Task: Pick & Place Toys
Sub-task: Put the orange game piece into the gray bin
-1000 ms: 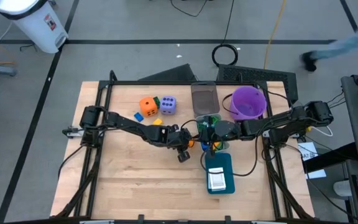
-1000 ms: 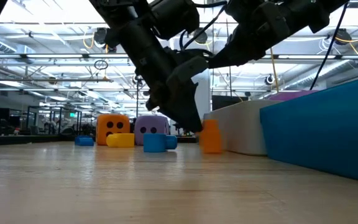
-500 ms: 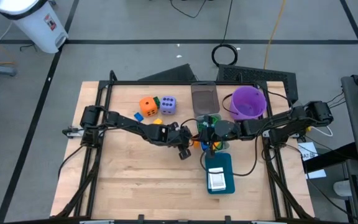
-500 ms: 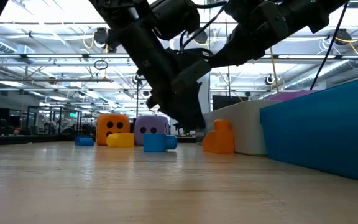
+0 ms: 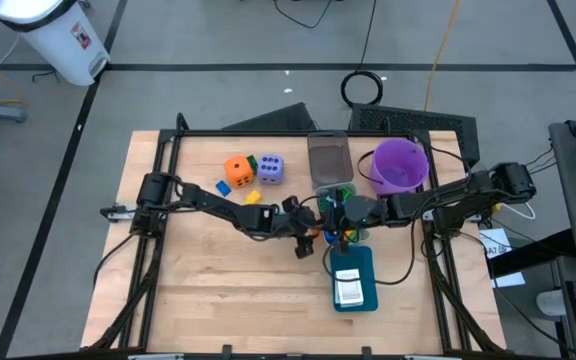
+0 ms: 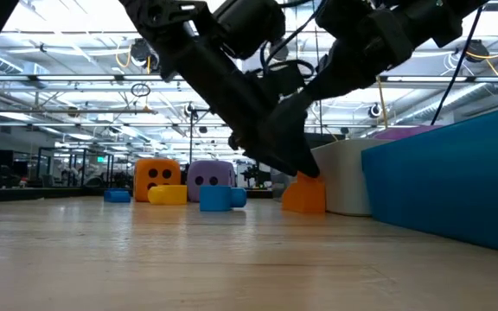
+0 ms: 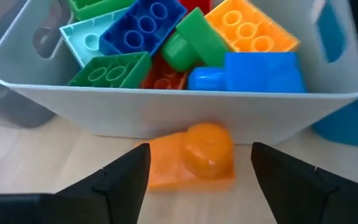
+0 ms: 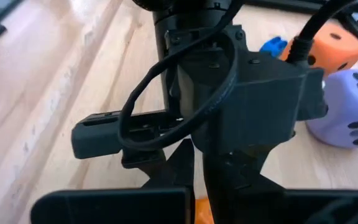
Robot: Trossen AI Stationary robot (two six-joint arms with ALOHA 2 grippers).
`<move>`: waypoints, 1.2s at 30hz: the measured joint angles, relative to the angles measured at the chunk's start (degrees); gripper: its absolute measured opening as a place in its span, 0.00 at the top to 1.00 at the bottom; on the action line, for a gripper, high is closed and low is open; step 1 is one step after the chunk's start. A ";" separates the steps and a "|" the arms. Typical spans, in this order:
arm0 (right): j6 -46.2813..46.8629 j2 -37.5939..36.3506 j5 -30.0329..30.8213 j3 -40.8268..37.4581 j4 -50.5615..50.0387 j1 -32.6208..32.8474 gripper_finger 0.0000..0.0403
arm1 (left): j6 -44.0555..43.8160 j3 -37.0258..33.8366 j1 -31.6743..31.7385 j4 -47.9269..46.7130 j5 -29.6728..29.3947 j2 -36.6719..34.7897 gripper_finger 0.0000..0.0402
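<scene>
A: Left gripper — where, and how do the fingers stand?

B: Low over mid-table, reaching in from the left; fingers spread wide; an orange block lies flat on the wood between them, touching neither pad as far as the left wrist view shows; nothing is pinched.

A: Block against anything?

B: Just beside the near wall of the pale bin, possibly touching; cannot tell; in the low view the same orange block sits on the table at the foot of the bin, with the left gripper's tip right above it.

A: Bin contents?

B: Heaped bricks; green block, blue block, orange brick, a second blue block, a pale mint one; red shows underneath.

A: Right gripper?

B: Mid-table too, just right of the left one, over the bin; high view places it there; finger state, cannot tell; its wrist camera is filled by the left arm's wrist housing.

A: Remaining toys?

B: Far left of the table; orange die and lavender die side by side, small blue and yellow blocks near them; purple bucket far right; teal tray near, with a white card lying in it.
</scene>
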 joint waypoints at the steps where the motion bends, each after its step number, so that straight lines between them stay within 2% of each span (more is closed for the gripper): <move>1: 0.02 0.04 0.05 -0.08 -0.28 0.00 0.97 | 0.87 0.00 0.04 0.55 -0.77 0.45 0.29; 7: 0.02 0.06 0.27 -0.08 -0.88 -0.04 0.97 | 1.99 -0.02 0.48 1.44 -1.62 0.99 0.32; 12: 0.17 0.02 0.29 -0.08 -0.96 -0.05 0.97 | 2.96 -0.02 0.48 2.13 -0.68 1.01 0.39; 24: 0.18 0.02 0.19 0.05 -1.45 -0.04 0.97 | 3.28 -0.02 0.52 1.83 0.63 1.03 0.71; 29: 0.17 0.02 0.31 0.27 -1.25 -0.07 0.97 | 3.49 0.01 0.52 -1.51 0.79 -0.51 0.71; 36: 0.12 -0.18 0.67 0.47 -1.29 -0.13 0.97 | 3.80 0.02 -0.48 -10.55 0.87 -7.16 0.70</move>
